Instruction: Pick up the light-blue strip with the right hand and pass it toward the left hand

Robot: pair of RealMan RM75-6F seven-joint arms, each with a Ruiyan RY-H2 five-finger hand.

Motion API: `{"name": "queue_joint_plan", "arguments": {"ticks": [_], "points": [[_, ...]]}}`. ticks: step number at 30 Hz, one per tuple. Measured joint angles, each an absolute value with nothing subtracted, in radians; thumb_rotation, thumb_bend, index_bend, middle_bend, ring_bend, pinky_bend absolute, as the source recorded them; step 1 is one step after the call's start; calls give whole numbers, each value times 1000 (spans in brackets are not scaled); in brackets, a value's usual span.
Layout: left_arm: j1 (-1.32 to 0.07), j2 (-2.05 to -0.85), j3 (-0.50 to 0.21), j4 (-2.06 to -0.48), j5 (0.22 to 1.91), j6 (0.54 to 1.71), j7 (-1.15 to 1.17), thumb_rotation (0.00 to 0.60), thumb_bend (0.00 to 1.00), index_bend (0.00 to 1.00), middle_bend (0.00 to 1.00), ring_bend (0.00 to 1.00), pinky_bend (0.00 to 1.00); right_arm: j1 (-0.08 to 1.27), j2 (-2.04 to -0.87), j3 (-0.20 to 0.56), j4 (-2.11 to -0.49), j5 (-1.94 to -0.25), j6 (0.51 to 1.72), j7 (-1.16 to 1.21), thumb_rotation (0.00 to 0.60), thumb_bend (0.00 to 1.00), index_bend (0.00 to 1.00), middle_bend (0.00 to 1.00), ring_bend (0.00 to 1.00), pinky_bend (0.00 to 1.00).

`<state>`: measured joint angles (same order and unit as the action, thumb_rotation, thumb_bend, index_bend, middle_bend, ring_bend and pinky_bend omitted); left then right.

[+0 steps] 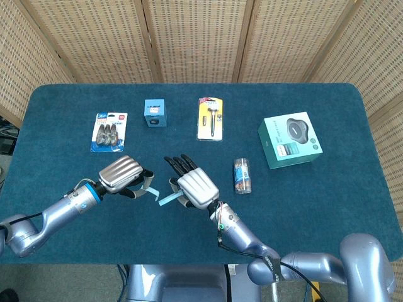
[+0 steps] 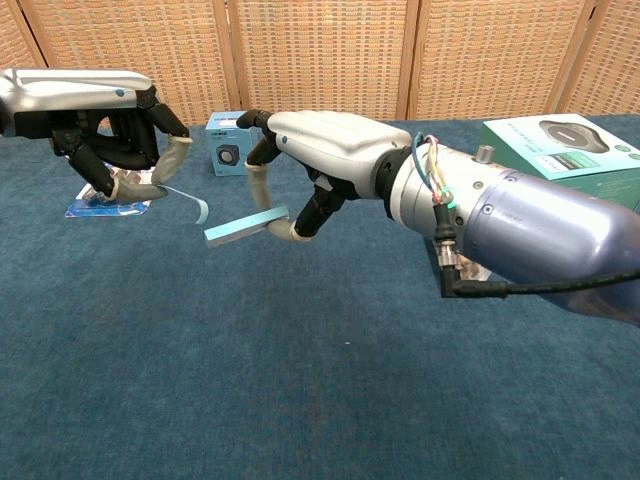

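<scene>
Where the head view hides it, right hand (image 2: 305, 150) pinches strip (image 2: 245, 225).

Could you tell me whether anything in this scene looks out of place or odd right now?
One oddity: the left hand pinches a curled light-blue strip while the right hand holds a second, straight strip. The table items lie tidy.

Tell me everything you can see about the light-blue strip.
The light-blue strip is thin, flat and narrow, looking like paper or soft plastic. The right robot hand pinches one end, holding it above the blue table cloth, tilted slightly, its free end pointing toward the left robot hand. That hand holds a separate curled light-blue piece; the two do not touch.
</scene>
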<state>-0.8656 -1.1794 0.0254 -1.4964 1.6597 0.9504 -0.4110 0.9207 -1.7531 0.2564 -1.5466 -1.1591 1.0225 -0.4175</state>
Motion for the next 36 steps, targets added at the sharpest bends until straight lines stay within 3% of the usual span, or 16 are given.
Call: {"name": "queue_joint_plan", "arguments": {"ticks": [11,14,16,21,23,25,27,29,32,36], "points": [[-819,-1129,54,-1432,1659,987,-472,600,708,841,976,974,1000,907,-1750,260,-1468,-1134,1027,-413,600,543,639,0,0,0],[-803,-1121,62,-1400,1658,1001,-491,600,626,822,975,974,1000,900,-1748,260,-1452,-1123,1026,-411,600,543,639,0,0,0],[-793,-1123,65,-1372,1656,1009,-490,600,503,719,970,974,1000,898,-1748,258,-1445,-1119,1026,-415,600,543,639,0,0,0],[-769,-1155,63,-1276,1625,1006,-427,600,103,253,919,970,1000,897,-1755,256,-1430,-1098,1025,-443,600,542,639,0,0,0],[-761,-1176,58,-1246,1602,996,-377,600,15,114,899,969,1000,896,-1760,255,-1425,-1083,1026,-460,600,509,621,0,0,0],[-755,-1191,53,-1234,1580,983,-335,600,0,19,865,966,1000,896,-1763,254,-1422,-1069,1024,-475,600,372,519,0,0,0],[-748,-1199,46,-1231,1555,968,-294,600,0,0,808,964,1000,895,-1763,253,-1424,-1052,1021,-489,600,136,288,0,0,0],[-742,-1198,38,-1241,1536,962,-262,600,0,0,750,963,1000,893,-1759,254,-1435,-1029,1017,-501,600,33,130,0,0,0],[-732,-1187,25,-1267,1514,962,-231,600,0,0,574,936,1000,891,-1745,256,-1468,-983,1008,-530,600,0,2,0,0,0],[-712,-1163,13,-1303,1498,983,-219,600,0,0,295,853,1000,884,-1706,257,-1541,-966,1020,-560,600,0,0,0,0,0]]}}
